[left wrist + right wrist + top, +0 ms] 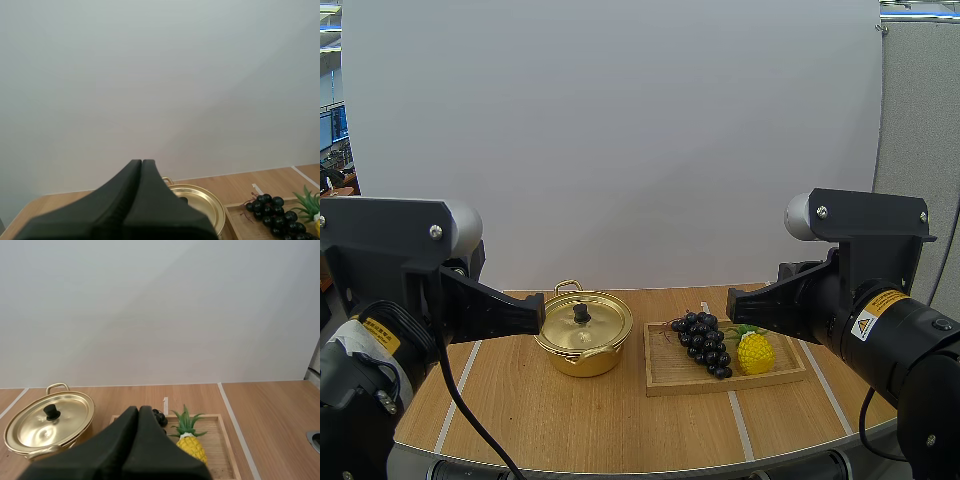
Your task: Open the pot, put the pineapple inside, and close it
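A gold pot [585,335] stands on the wooden table with its lid on; the lid has a black knob [581,313]. To its right a small yellow pineapple [754,351] with green leaves lies on a wooden tray [672,379], beside a bunch of dark grapes [704,343]. My left gripper [538,316] hovers shut just left of the pot, holding nothing. My right gripper [730,304] hovers shut above the tray's right half, near the pineapple. In the right wrist view the pot [47,422] and pineapple [190,440] lie beyond the shut gripper [139,411]. The left wrist view has the shut gripper [141,163] before the pot [197,200].
White tape lines [740,425] run across the wooden table [570,420]. A plain white backdrop [620,130] stands behind it. Bare tabletop lies in front of the pot and tray and at the far left.
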You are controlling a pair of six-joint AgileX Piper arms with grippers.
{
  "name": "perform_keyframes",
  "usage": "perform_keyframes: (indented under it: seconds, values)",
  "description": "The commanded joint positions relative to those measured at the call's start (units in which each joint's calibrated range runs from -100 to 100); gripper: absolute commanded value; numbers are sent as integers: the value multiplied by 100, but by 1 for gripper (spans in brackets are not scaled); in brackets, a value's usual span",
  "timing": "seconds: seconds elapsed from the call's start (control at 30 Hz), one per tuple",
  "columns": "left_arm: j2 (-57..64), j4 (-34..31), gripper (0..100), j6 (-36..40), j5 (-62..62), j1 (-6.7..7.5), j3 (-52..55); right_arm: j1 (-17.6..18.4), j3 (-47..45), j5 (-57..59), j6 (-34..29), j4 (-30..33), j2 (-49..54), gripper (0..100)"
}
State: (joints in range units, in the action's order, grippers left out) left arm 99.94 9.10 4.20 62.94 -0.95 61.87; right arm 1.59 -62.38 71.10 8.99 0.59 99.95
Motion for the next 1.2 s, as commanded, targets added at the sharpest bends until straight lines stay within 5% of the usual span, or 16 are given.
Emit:
perform_keyframes:
  seconds: [0.0,0.6,0.73,0.93,1.0,1.17]
  values:
    - [-722,8,0,7,34,-10,-57,-23,55,-20,30,-59,-170,0]
    - [-3731,576,1,-848,-575,-10,-57,-23,55,-37,30,-59,-2624,0]
    - [-4025,565,19,-848,-593,-10,-57,-23,55,-37,-4,-59,-2801,0]
    - [-4081,525,82,-940,-593,-10,-57,-23,55,-51,-270,-59,-2801,3]
    - [-4081,525,99,-1051,-593,-10,-57,-23,55,-51,-270,-59,-2801,20]
    - [-4081,525,100,-1300,-553,-10,-57,-23,55,-51,-270,-59,-2801,66]
